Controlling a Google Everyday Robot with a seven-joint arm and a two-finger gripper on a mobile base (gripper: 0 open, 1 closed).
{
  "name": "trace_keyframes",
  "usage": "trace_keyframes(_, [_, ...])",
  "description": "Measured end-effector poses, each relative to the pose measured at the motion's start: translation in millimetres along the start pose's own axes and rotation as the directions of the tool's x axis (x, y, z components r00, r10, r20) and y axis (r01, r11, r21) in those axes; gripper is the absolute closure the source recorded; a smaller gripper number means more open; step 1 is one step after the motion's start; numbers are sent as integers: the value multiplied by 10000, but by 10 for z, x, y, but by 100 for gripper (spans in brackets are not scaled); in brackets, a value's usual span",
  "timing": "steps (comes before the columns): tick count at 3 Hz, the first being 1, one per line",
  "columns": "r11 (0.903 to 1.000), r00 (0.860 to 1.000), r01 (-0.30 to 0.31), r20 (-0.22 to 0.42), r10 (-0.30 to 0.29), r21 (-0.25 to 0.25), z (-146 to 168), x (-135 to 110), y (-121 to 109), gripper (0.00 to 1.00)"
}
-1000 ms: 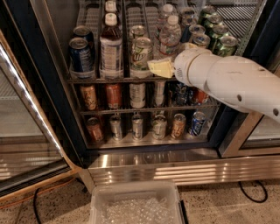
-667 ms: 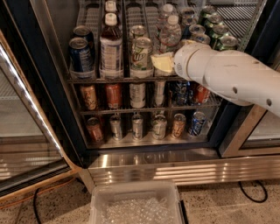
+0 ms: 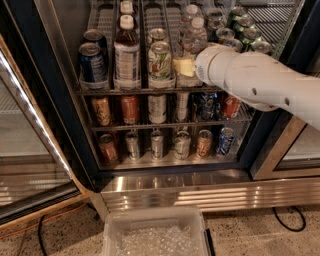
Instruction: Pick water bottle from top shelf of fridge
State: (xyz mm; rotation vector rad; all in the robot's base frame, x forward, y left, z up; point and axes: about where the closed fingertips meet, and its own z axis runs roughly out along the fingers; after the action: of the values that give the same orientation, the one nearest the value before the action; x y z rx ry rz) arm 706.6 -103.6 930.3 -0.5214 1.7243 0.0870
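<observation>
The water bottle [image 3: 195, 36], clear and ribbed with a white cap, stands on the top shelf [image 3: 100, 91] of the fridge [image 3: 35, 65], in a lane right of centre. A second similar bottle [image 3: 189, 14] stands behind it. My gripper [image 3: 183, 66], yellowish at the tip of the white arm [image 3: 255, 82], is at the shelf's front edge. It sits directly in front of the water bottle's lower half and hides it. The arm comes in from the right.
On the top shelf are a dark-liquid bottle [image 3: 127, 52], blue cans [image 3: 93, 62], a green-white can [image 3: 160, 61] and green cans [image 3: 245, 32]. Lower racks [image 3: 150, 122] hold short cans. The open glass door [image 3: 30, 150] is at left. A white bin [image 3: 155, 235] stands on the floor below.
My gripper and arm have moved a little left, closer to the front of the water bottle. The green-white can has shifted slightly; the bottles and other cans have not moved.
</observation>
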Motion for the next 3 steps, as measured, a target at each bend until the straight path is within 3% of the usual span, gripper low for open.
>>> trace_keyframes(3, [10000,10000,18,1,-18,43,14,6,-32,95])
